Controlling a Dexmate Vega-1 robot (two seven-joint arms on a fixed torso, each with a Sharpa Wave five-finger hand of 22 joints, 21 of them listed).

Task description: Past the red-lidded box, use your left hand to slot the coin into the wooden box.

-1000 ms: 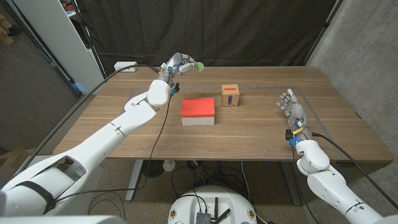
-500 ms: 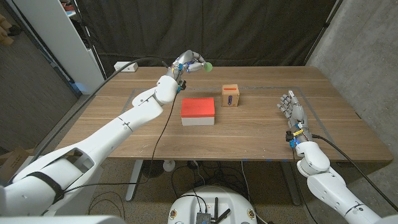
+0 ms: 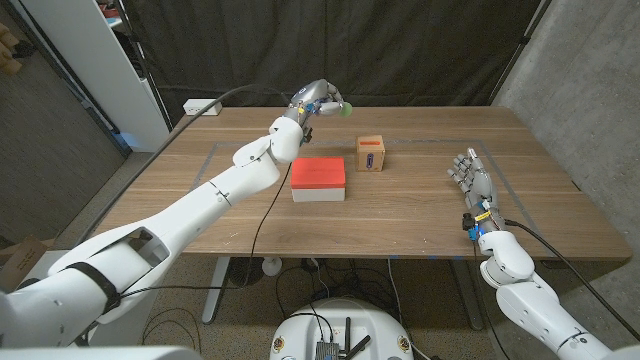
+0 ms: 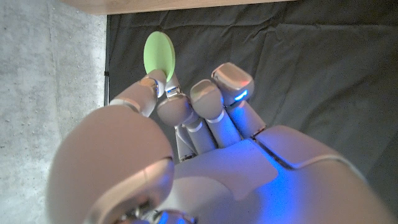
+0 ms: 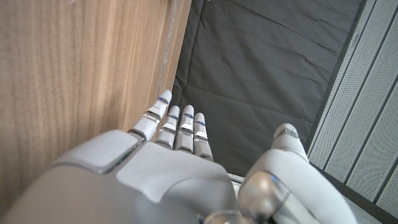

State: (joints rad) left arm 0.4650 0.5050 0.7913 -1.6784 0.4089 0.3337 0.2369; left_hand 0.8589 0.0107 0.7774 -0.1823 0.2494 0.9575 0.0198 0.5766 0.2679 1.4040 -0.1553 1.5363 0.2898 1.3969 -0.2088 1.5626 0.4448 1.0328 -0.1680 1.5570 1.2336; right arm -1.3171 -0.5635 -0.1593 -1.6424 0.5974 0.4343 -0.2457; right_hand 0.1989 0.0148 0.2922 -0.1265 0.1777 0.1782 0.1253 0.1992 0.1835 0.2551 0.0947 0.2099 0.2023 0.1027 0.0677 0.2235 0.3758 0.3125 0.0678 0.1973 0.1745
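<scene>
My left hand (image 3: 318, 100) is raised above the far part of the table, behind the red-lidded box (image 3: 318, 178). It pinches a light green coin (image 3: 346, 108) at its fingertips; in the left wrist view the coin (image 4: 159, 54) stands out past the fingers (image 4: 211, 102). The small wooden box (image 3: 370, 154), with a slot mark on top, stands to the right of the red-lidded box and nearer than the coin. My right hand (image 3: 472, 177) hovers above the table near its right side, fingers apart and holding nothing; its fingers (image 5: 177, 124) also show in the right wrist view.
A white power strip (image 3: 201, 106) with a cable lies at the table's far left corner. A dark curtain hangs behind the table (image 3: 400, 215). The left arm's cable trails over the table's left half.
My left hand has carried the green coin to the right along the far edge, closer to the wooden box. The right hand has hardly moved.
</scene>
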